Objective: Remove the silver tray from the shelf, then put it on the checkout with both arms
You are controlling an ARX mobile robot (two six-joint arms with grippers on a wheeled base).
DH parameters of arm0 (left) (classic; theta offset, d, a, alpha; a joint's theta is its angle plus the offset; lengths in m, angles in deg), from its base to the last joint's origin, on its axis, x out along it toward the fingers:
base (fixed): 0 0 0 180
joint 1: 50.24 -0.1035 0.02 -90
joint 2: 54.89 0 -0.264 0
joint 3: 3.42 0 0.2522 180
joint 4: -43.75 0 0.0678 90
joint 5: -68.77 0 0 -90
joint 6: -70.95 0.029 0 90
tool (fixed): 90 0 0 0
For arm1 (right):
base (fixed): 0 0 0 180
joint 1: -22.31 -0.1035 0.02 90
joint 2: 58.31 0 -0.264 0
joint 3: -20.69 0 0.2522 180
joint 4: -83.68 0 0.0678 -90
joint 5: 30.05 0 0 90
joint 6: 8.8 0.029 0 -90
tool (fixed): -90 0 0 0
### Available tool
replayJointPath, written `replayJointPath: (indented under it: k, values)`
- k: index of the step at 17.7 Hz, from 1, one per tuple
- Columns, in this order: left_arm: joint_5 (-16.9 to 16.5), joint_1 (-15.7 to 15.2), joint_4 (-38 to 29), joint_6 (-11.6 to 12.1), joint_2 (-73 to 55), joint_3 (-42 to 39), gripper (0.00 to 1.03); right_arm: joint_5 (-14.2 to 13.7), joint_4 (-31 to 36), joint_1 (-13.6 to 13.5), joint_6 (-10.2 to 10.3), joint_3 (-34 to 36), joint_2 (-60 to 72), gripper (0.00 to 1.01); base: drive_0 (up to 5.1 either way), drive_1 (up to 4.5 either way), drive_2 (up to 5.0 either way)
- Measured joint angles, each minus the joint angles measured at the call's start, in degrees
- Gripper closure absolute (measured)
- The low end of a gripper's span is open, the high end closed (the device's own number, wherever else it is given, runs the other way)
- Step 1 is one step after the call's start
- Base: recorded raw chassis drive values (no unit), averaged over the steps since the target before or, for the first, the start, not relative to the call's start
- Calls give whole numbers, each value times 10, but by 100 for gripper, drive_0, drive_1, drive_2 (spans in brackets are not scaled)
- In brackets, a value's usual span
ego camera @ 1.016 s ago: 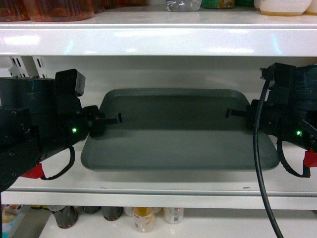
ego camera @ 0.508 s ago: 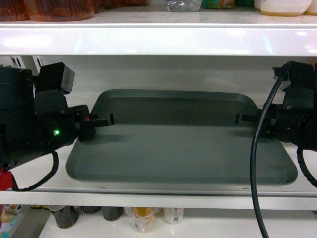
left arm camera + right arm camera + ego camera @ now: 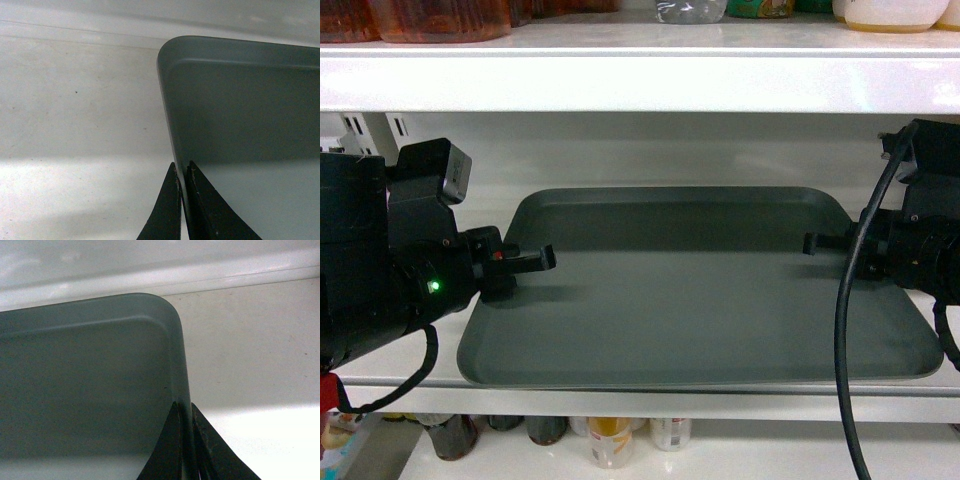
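Observation:
The dark grey-green tray [image 3: 700, 300] lies flat over the white shelf [image 3: 640, 403], its front rim close to the shelf's glossy lip. My left gripper [image 3: 538, 259] is shut on the tray's left rim, and my right gripper [image 3: 813, 243] is shut on the right rim. In the left wrist view the left gripper [image 3: 181, 172] pinches the thin rim of the tray [image 3: 240, 125], with the bare shelf board [image 3: 75, 125] beside it. In the right wrist view the right gripper [image 3: 184, 412] clamps the tray [image 3: 90, 385] near its rounded corner. The checkout is out of view.
An upper shelf board [image 3: 640, 80] hangs just above the tray and carries jars and bottles. Slotted uprights [image 3: 360, 130] stand at the back left. Bottles [image 3: 610, 440] stand on a lower level. A thick black cable [image 3: 845, 330] hangs from my right arm.
The tray has come forward toward the camera, reaching the shelf's front lip. Both grippers moved forward with it and stayed shut on its rims.

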Motion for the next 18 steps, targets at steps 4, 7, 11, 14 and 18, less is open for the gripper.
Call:
replayJointPath:
  k: [4, 7, 11, 14, 18]
  values:
    - [0, 0, 0, 0, 0, 0, 100, 0, 0, 0, 0, 0, 0, 98, 0, 0, 0]
    - [0, 0, 0, 0, 0, 0, 100, 0, 0, 0, 0, 0, 0, 98, 0, 0, 0]
    - [0, 0, -1, 0, 0, 0, 100, 0, 1, 0, 0, 0, 0, 98, 0, 0, 0]
    - [0, 0, 0, 0, 0, 0, 100, 0, 1, 0, 0, 0, 0, 98, 0, 0, 0]
    - [2, 1, 1, 0, 0, 0, 100, -1, 1, 0, -1, 0, 0, 98, 0, 0, 0]
